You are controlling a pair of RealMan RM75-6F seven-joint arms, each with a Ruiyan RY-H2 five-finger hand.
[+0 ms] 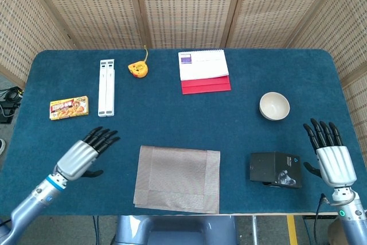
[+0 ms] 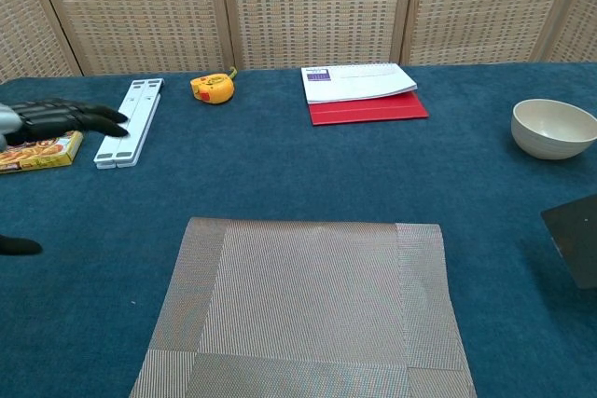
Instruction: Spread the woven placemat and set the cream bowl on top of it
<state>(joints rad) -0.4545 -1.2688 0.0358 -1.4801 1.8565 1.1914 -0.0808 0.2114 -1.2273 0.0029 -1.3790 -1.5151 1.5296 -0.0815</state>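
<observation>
— Head view first: where's the woven placemat (image 1: 177, 178)?
— Flat on the blue table (image 1: 172, 116) near the front edge, middle of it. One margin looks doubled over in a paler band; I can't tell more.
— And the cream bowl (image 1: 274, 106)?
— Upright on the cloth, right side, well apart from the mat.
— Hands?
— Left hand (image 1: 85, 154) hovers just left of the mat, fingers apart, holding nothing. Right hand (image 1: 330, 158) is at the right edge beside a black box (image 1: 276, 169), fingers spread, empty too.
— Anything behind?
— Yellow tape measure (image 1: 137, 69), white folding stand (image 1: 106, 87), yellow food box (image 1: 69, 108), and a white notebook on a red folder (image 1: 205, 85).
</observation>
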